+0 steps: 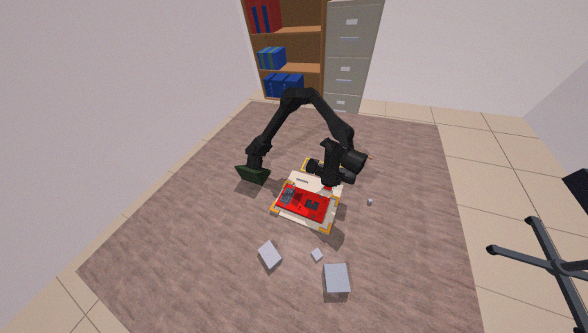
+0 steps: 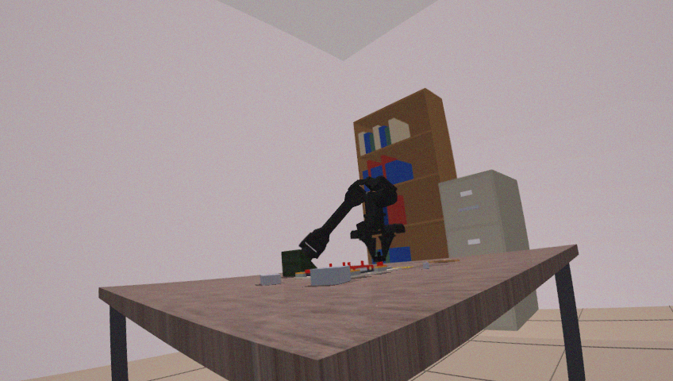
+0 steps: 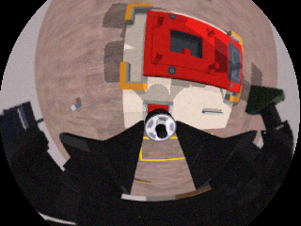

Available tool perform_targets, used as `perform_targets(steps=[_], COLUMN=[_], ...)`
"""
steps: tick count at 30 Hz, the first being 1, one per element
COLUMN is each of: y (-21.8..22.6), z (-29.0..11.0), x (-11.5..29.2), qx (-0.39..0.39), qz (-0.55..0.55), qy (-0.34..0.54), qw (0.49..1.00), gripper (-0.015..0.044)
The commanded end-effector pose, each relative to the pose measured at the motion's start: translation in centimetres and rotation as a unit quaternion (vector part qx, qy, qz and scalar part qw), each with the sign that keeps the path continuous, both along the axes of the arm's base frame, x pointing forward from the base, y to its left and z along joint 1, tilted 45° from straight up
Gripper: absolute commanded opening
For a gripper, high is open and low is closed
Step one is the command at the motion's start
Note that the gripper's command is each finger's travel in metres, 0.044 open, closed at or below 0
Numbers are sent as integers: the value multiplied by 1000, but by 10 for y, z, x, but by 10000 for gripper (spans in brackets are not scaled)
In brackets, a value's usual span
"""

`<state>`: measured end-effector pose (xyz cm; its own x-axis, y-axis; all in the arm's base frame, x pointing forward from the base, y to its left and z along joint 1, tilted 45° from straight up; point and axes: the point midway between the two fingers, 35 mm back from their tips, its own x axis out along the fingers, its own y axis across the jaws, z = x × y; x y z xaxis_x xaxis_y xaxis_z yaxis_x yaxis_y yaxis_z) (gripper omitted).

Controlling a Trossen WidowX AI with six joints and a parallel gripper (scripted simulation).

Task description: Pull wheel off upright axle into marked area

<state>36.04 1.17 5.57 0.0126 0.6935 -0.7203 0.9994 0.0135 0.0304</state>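
— Where's the wheel (image 3: pixel 161 127) now?

— On its upright axle, on the cream board (image 1: pixel 297 215) near the middle of the table (image 2: pixel 424 302), towards the edge nearest the bookshelf (image 2: pixel 436 136). My gripper (image 3: pixel 159 123) is half closed around it, one finger each side, and I judge the grip is made.

— What could go wrong?

— If I pull at a slant, the wheel may bind on the axle or drag the board with it. The grip looks to sit on the rounded rim, so it could also slip out as I lift. I'd pull straight up until it comes free.

— And room to move?

— The yellow-outlined marked area (image 3: pixel 165 149) lies just beside the board, on the bookshelf side, so the carry is short. The red block (image 1: pixel 303 200) sits close on the opposite side; I'd stay away from that. The grey boxes (image 1: pixel 335 277) are well apart, towards the far edge from my base (image 1: pixel 252 174). No table edge is near.
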Motion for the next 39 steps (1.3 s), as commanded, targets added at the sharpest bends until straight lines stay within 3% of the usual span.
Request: perform_targets(steps=[1, 39], y=[-1, -10], z=[1, 10], x=[0, 0], qx=[0, 0], qz=[2, 1], qy=[-1, -1], qw=[1000, 1000], gripper=[0, 0])
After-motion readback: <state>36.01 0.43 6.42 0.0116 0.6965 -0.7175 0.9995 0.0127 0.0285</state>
